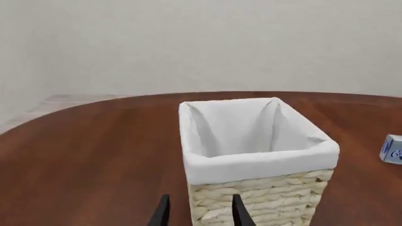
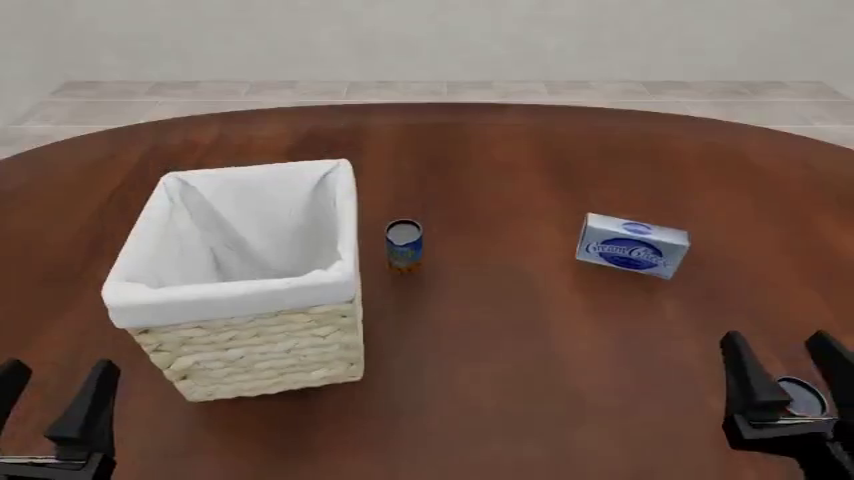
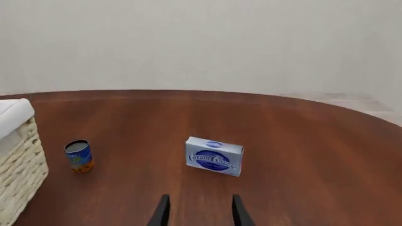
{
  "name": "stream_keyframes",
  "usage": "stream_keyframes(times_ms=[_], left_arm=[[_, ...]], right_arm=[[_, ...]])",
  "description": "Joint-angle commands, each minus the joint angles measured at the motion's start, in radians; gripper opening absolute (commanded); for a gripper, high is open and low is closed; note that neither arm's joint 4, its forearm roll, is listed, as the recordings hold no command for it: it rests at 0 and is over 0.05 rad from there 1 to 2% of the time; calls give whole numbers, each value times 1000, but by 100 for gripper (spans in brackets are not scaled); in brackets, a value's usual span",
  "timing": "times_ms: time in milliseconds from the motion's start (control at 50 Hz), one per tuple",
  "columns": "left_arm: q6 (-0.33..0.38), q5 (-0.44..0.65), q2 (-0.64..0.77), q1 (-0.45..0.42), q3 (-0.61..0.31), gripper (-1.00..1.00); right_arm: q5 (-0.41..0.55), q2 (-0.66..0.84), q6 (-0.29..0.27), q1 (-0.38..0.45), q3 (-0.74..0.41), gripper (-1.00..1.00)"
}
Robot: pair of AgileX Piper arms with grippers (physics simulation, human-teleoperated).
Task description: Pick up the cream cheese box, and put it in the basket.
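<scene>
The cream cheese box (image 2: 633,245) is pale blue-white with a dark blue oval logo and stands on the brown table right of centre; the right wrist view shows the box (image 3: 214,156) ahead of the fingers, apart from them. The wicker basket (image 2: 254,345), lined with white cloth, stands at the left, and it shows near the middle of the left wrist view. My left gripper (image 2: 51,400) is open near the front left edge, just in front of the basket. My right gripper (image 2: 790,375) is open at the front right, nearer me than the box. Neither holds anything.
A small blue and orange can (image 2: 403,245) stands between basket and box, also in the right wrist view (image 3: 79,156). The round table's (image 2: 534,160) far edge curves ahead, with tiled floor and a pale wall beyond.
</scene>
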Motion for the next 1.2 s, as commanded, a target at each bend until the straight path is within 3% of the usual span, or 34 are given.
stream_keyframes(times_ms=[20,40,240,360,500,540,680,700,780,880,1040,1200], left_arm=[[8,5,-6,20,-3,100],[10,8,-8,20,-5,100],[12,21,-15,1,-15,100],[6,27,-15,6,-18,100],[3,30,-15,6,-18,100],[4,33,-15,5,-20,100],[4,29,-15,3,-12,100],[4,29,-15,3,-13,100],[4,34,-15,1,-15,100],[1,37,-15,-1,-16,100],[2,40,-15,-6,-17,100],[5,41,-14,-10,-13,100]], right_arm=[[276,-230,4,5,0,100],[282,-302,5,8,0,100],[279,-294,27,-29,-3,100],[327,-301,7,-31,-71,100],[347,-281,13,-13,-127,100],[338,-260,-11,1,-138,100],[288,-178,-6,14,-159,100],[346,-182,-14,13,-216,100],[396,-111,-5,10,-326,100],[356,17,-59,23,-383,100],[294,153,-41,13,-456,100],[221,354,-95,27,-508,100]])
